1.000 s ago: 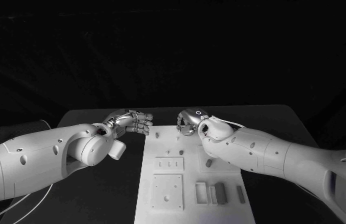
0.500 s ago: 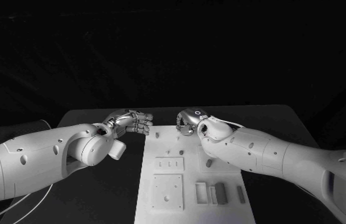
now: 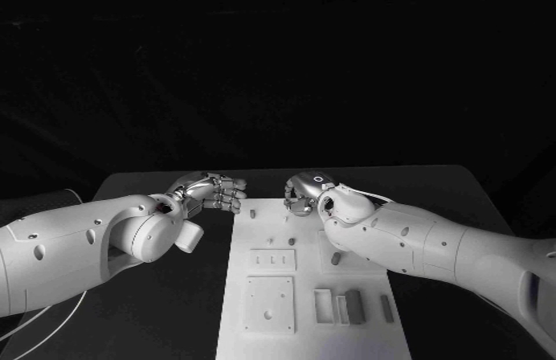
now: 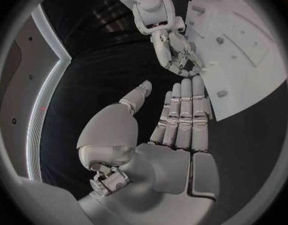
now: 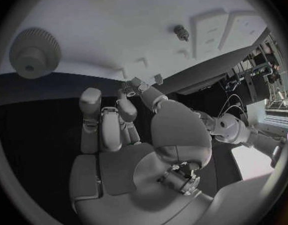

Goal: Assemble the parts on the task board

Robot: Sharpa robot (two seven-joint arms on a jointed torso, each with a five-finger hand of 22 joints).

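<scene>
Head view: white rectangular task board (image 3: 304, 296) lies mid-table; left hand (image 3: 214, 193) hovers and right hand (image 3: 304, 193) rests at its far end.

Left wrist view: left hand's fingers (image 4: 184, 110) extended together, empty.

Right wrist view: right hand's fingers (image 5: 109, 122) curl loosely, holding nothing visible; grey toothed gear (image 5: 34, 52) sits on the board nearby.

Risk: hands are close together and could collide while reaching.
</scene>
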